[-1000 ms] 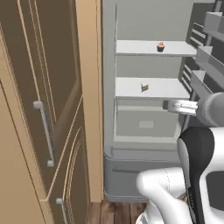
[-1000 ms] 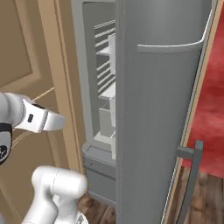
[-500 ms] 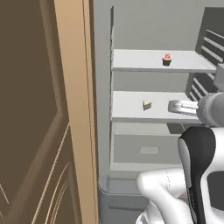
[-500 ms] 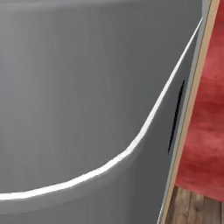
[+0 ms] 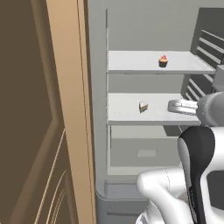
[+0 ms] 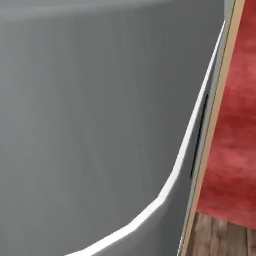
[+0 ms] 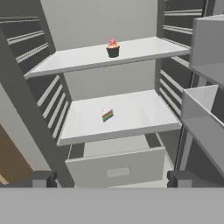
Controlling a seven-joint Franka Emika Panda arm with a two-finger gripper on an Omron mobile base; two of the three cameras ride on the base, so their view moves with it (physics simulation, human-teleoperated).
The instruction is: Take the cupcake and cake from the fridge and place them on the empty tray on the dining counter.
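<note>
Flat, even rendered light throughout, no glare. The white inner shelves (image 7: 118, 116) look bright, with soft shadow beneath them; the close grey fridge door (image 6: 90, 125) appears slightly blurred.

The fridge (image 6: 100, 125) door's grey face blocks the whole interior in the right base view — its top and bottom cut off — while the cake (image 5: 143, 106) layers show plainly in the hand view.

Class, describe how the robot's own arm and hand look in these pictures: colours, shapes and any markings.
The arm is made of glossy white rounded shells with a dark charcoal joint section and a grey rounded joint above it. The hand is a pale grey-white, flat, rounded block in the left base view; in the hand view its two fingertips are small, dark, squarish. No cables or markings show.
</note>
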